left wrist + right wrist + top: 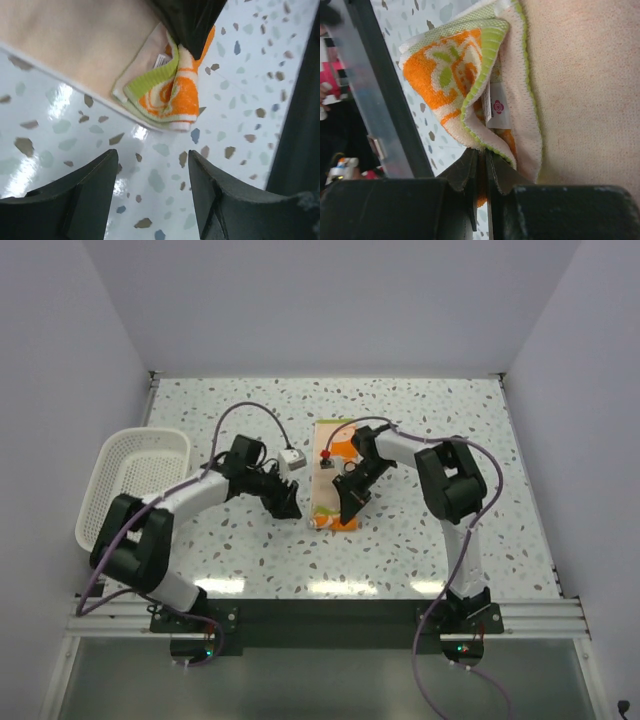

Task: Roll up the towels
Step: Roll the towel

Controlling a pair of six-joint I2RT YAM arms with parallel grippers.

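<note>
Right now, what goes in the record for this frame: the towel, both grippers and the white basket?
cloth: thin orange, cream and green towel, flat on speckled table, near end folded over
right gripper: shut on the folded near corner
left gripper: open, over bare table beside that corner, holding nothing
basket: white mesh plastic basket, far left, apart from towel

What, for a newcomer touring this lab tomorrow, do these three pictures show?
Two robot arms are bolted to a speckled table. The overhead picture looks down from behind them; the other two come from cameras on each wrist. On the table lie an orange and cream towel and, far left, a white mesh basket. The right gripper is shut on the towel's folded-over end. The left gripper stands open and empty just beside that end.
</note>
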